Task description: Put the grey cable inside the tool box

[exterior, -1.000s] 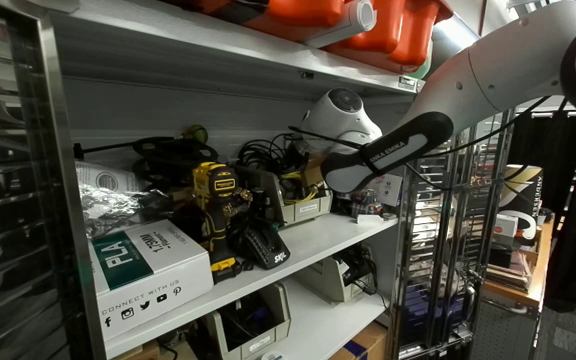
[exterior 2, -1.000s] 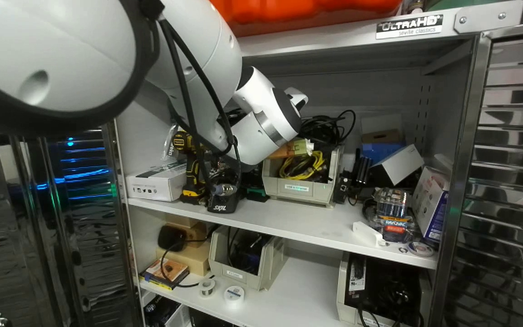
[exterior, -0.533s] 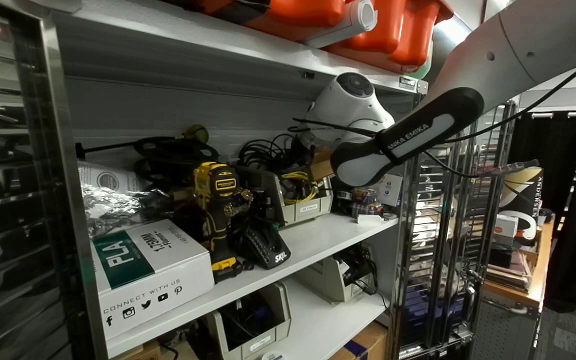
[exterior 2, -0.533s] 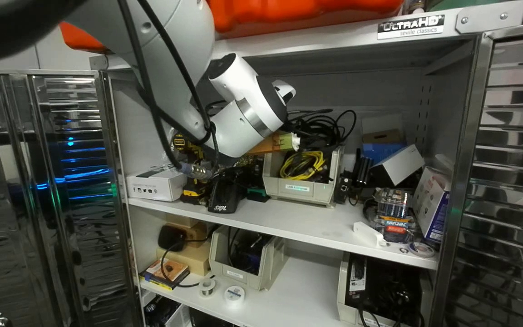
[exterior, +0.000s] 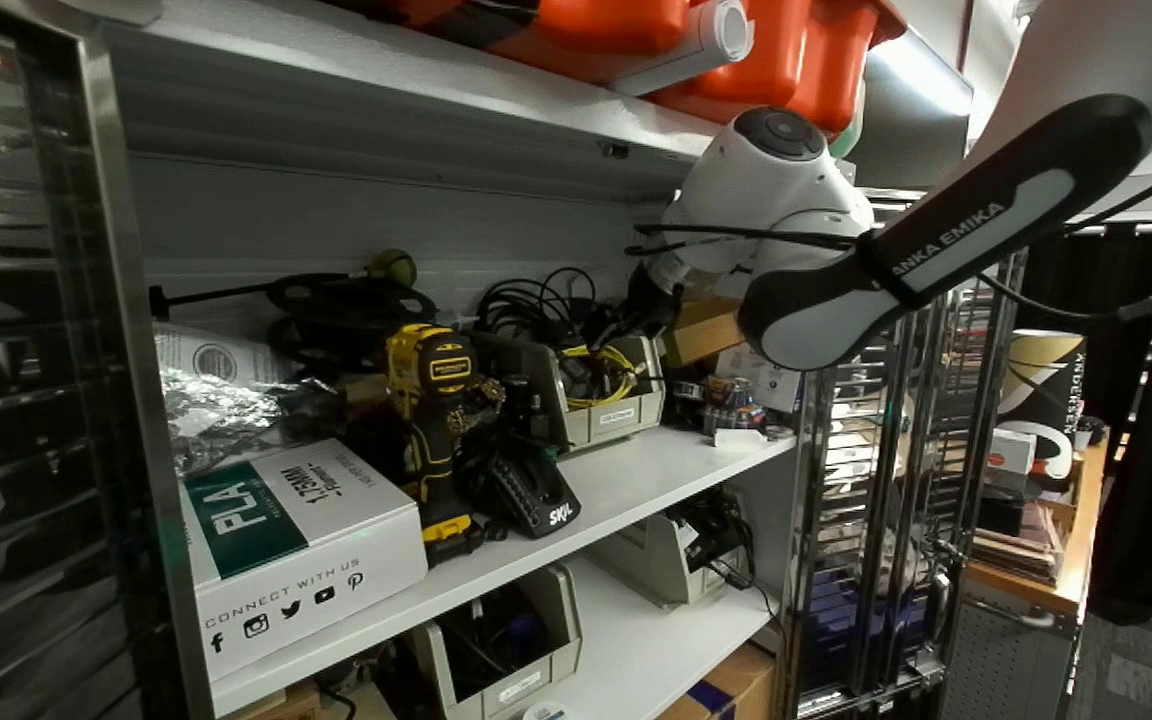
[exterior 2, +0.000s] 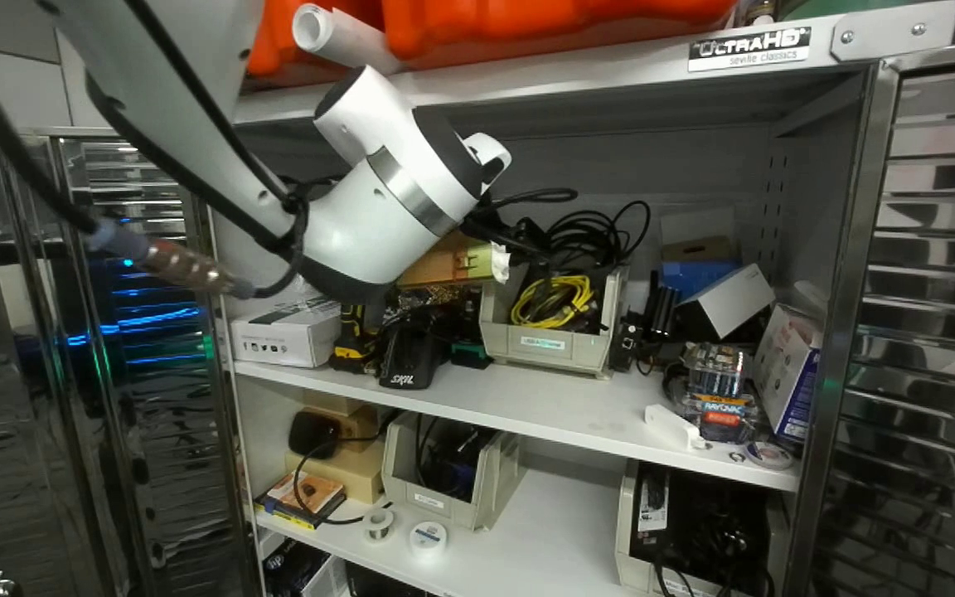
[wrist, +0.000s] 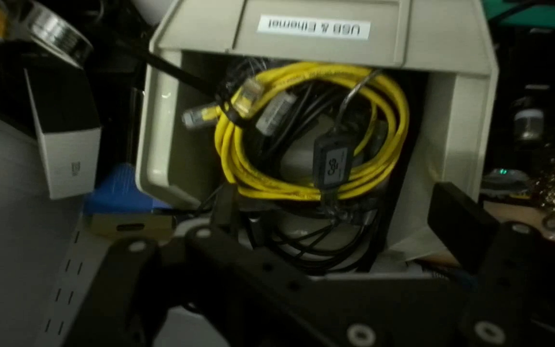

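Note:
My gripper (wrist: pixel 342 217) is open, its dark fingers wide apart over the back of a beige bin (wrist: pixel 446 29) labelled "USB & Ethernet". Nothing shows held between the fingers. A grey cable (wrist: pixel 333 161) with a C2G-labelled connector body lies on a coiled yellow cable (wrist: pixel 311 72) in that bin, ahead of the fingers in the wrist view. I cannot pick out the grey cable in the exterior views. In both exterior views the gripper (exterior: pixel 648 300) (exterior 2: pixel 519 232) is dark against black cables, above and behind the bin. The tool box is out of view or hidden.
A yellow-and-black drill (exterior: pixel 431 400), a SKIL charger (exterior: pixel 536 490) and a white PLA box (exterior: pixel 316 530) stand beside the bin. Black cables (exterior 2: pixel 602 236) bulge from its back. Small boxes (exterior 2: pixel 726 298) and battery packs (exterior 2: pixel 718 390) are on its other side. An upper shelf (exterior 2: pixel 610 91) hangs overhead.
The arm has moved steadily, rightward in an exterior view and leftward and upward in an exterior view. The dark gripper and more of the bin's back have come into sight. Objects on the shelf stay put.

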`<state>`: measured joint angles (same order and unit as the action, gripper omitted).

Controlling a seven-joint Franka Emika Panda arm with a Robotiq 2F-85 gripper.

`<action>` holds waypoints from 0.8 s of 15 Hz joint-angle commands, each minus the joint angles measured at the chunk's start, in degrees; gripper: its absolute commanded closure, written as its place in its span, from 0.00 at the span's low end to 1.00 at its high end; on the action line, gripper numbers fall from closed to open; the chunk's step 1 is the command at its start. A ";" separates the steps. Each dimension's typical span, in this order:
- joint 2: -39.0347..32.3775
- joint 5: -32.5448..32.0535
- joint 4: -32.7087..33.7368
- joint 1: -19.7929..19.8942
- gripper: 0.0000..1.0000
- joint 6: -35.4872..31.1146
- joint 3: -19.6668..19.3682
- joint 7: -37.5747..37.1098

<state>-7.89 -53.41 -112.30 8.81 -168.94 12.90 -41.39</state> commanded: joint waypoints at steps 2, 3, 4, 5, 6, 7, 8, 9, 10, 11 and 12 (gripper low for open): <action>7.72 19.06 -15.17 3.30 0.00 1.62 5.59 12.88; 7.41 23.91 -16.59 3.53 0.00 2.47 7.04 16.10; 6.74 28.72 -17.72 3.75 0.00 2.82 8.67 18.99; 5.95 33.55 -18.25 4.31 0.00 4.06 10.85 21.91; 5.24 38.32 -18.26 5.27 0.00 5.44 13.38 24.89; 4.84 43.37 -17.70 6.56 0.00 7.86 16.11 28.32; 5.00 48.21 -16.68 8.17 0.00 10.98 18.53 31.80; 5.72 53.13 -15.45 9.54 0.00 14.96 20.36 35.57; 6.52 58.08 -13.87 10.79 0.00 20.23 21.59 39.43; 8.77 63.00 -14.34 11.10 0.00 25.10 20.80 43.44; 11.73 67.73 -15.59 11.10 0.00 29.69 19.29 46.95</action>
<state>-2.33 3.31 -127.89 17.54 -150.40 32.63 -4.16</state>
